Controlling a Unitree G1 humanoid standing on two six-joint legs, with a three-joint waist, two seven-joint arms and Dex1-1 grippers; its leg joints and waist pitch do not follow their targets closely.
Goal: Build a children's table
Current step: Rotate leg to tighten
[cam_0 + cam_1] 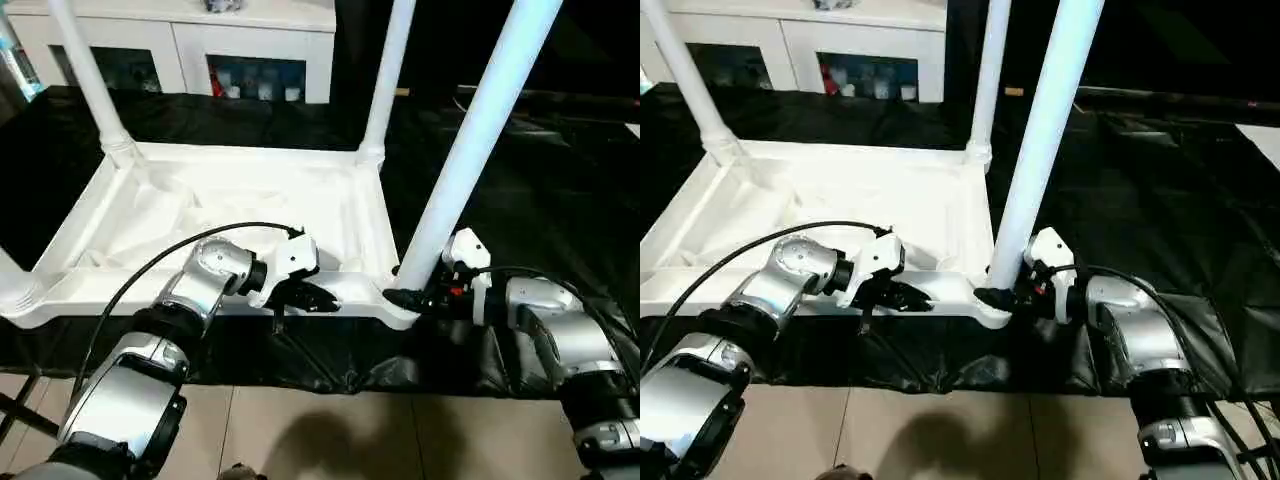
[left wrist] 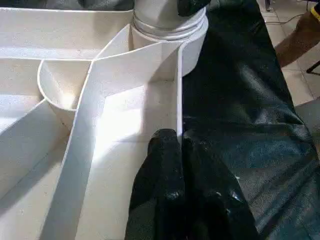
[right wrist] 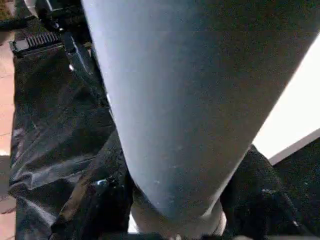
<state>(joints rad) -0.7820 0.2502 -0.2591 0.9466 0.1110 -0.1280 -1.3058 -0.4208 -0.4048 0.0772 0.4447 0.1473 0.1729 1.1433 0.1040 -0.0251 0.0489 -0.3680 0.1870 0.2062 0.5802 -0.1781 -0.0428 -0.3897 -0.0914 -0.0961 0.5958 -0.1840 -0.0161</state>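
The children's table (image 1: 100,290) lies upside down on a black cloth, ribbed underside up. Three white legs stand in its corner sockets: far left (image 1: 85,70), far right (image 1: 390,70) and near right (image 1: 480,130). At the near left corner (image 1: 12,285) only the base of a leg shows. My left gripper (image 1: 315,298) is closed on the near rim, with a finger on either side of its thin wall, just left of the near right socket. My right gripper (image 1: 410,298) is closed around the base of the near right leg (image 3: 190,100), with a finger (image 3: 95,200) on either side.
The black cloth (image 1: 540,200) covers the work surface and hangs over its near edge above a tiled floor (image 1: 330,430). A white glass-doored cabinet (image 1: 250,50) stands behind the table. A black cable (image 1: 150,265) arcs over my left forearm.
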